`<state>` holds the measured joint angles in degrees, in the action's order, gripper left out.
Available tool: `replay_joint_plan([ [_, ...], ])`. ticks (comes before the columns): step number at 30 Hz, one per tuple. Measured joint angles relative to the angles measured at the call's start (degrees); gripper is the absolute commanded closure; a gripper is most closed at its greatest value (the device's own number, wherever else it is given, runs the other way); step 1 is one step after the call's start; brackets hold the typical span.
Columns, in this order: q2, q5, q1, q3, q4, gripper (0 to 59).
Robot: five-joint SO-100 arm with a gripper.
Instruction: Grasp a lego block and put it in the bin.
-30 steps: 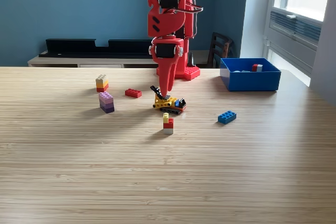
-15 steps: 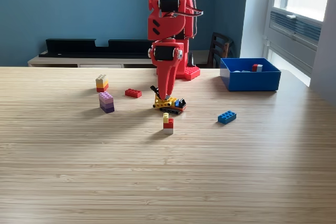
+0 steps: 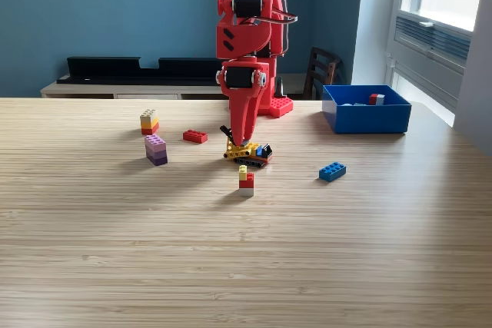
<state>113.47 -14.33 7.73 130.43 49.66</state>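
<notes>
Wide wooden table (image 3: 231, 259). Red arm (image 3: 247, 44) reaching down at centre. Blue bin (image 3: 366, 110) at the exterior view's right, near the far edge, holding small blocks. Claw (image 3: 237, 144) lowered onto a yellow-and-blue lego cluster (image 3: 249, 151); open or closed, impossible to tell. Purple stack (image 3: 156, 149), blue brick (image 3: 332, 171), red brick (image 3: 195, 137) scattered.

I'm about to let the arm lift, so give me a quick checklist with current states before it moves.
1. Hand down at the yellow and blue block cluster: ok.
2. Firm grip on it: cannot tell.
3. Cluster still on the table: ok.
4. Blue bin open-topped, room inside: ok.
5. Path to the bin toward the exterior view's right free of tall things: ok.
6. Small red and yellow stack clear of the hand: ok.
</notes>
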Motion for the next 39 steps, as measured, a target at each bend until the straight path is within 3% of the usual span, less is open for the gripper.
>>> replay_joint_plan([
  [6,0.0,-0.9,0.0,1.3,-0.4,43.0],
  [13,0.2,-2.6,0.1,3.4,-1.1,47.8],
  [21,0.9,-4.3,-0.2,3.9,-1.1,58.6],
  [30,0.9,-5.1,-0.2,3.9,-1.1,58.6],
  [39,0.8,-5.7,-0.1,-6.9,13.4,58.6],
])
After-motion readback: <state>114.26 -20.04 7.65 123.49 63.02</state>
